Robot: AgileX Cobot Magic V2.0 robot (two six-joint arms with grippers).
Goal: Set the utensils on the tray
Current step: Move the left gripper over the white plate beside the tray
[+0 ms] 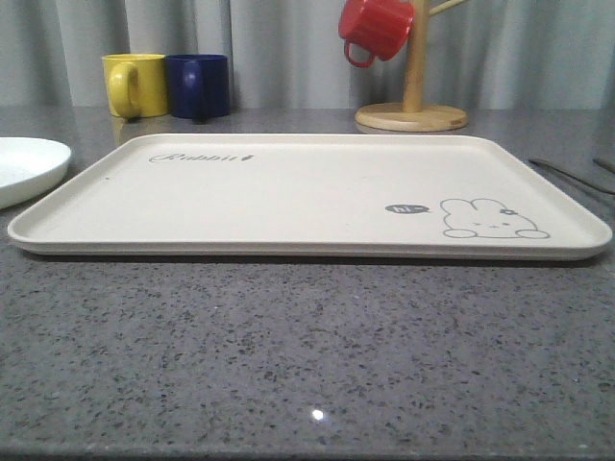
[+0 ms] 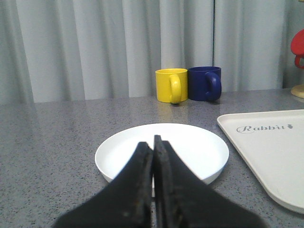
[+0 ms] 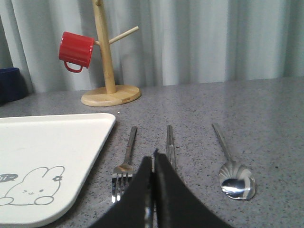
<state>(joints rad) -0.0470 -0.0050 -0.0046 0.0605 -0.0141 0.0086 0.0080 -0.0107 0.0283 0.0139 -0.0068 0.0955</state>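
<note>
The cream tray (image 1: 288, 192) with a grey rabbit drawing lies flat in the middle of the table and has nothing on it. The utensils lie side by side on the table to its right: a fork (image 3: 126, 159) nearest the tray (image 3: 47, 142), then a knife, then a spoon (image 3: 233, 175). Thin dark tips of the utensils (image 1: 567, 173) reach the front view's right edge. My right gripper (image 3: 153, 159) is shut and empty, in front of the near end of the knife. My left gripper (image 2: 153, 142) is shut and empty, in front of a white plate (image 2: 190, 142).
The white plate (image 1: 24, 168) sits left of the tray. A yellow mug (image 1: 135, 84) and a blue mug (image 1: 197, 84) stand at the back left. A wooden mug tree (image 1: 413, 96) holding a red mug (image 1: 375, 27) stands at the back right. Grey curtains close the back.
</note>
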